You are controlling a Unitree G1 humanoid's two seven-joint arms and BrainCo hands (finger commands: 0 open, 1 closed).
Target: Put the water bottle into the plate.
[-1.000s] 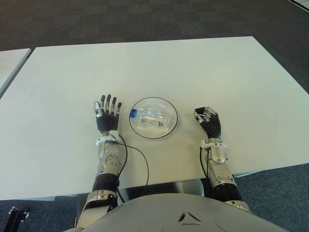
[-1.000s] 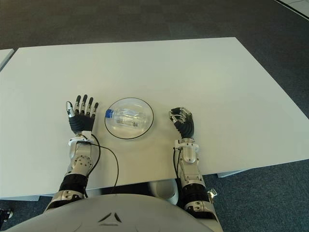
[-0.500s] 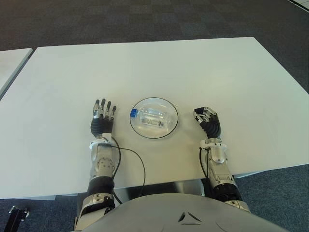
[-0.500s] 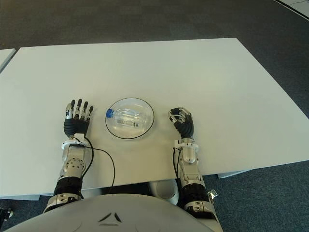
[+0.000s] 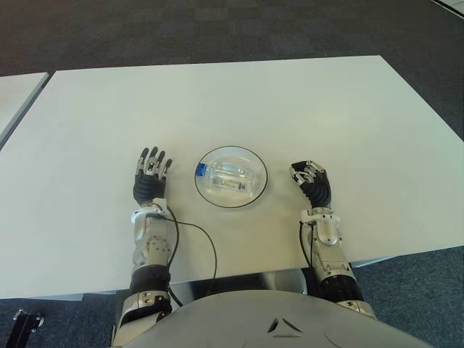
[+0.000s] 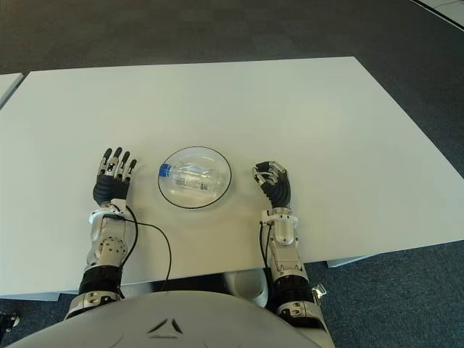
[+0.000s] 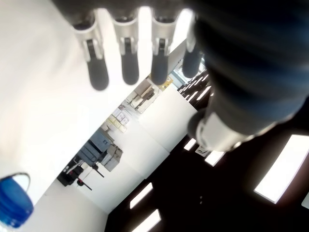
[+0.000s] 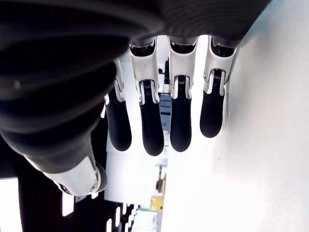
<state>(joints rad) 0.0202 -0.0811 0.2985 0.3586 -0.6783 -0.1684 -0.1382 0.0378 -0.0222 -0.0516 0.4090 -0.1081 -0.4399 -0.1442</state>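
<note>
Water bottle [image 5: 228, 177] lying on its side inside plate [image 5: 258, 164], blue cap [image 5: 199, 170] pointing toward the left hand. Left hand [image 5: 148, 181] showing just beside the plate on its left, apart from the rim, fingers [image 7: 129, 60] starting to curl, gripping nothing. Right hand [image 5: 313, 183] showing on the plate's other side, a little farther from the rim, fingers [image 8: 180, 123] curling partway inward over the palm, closing on nothing. Both forearms reaching in over the near edge of the table [image 5: 217, 101], a thin black cable [image 5: 206, 250] looping across the surface beside the left forearm and running back over that near edge. Plate sitting nearer the table's near edge than its far edge, roughly midway between the left and right edges. Clear bottle body catching light, label partly readable as a dark patch, text too small to tell. Blue cap also appearing at the margin of the left wrist view. Dark carpet [image 5: 217, 29] lying beyond the far edge.
</note>
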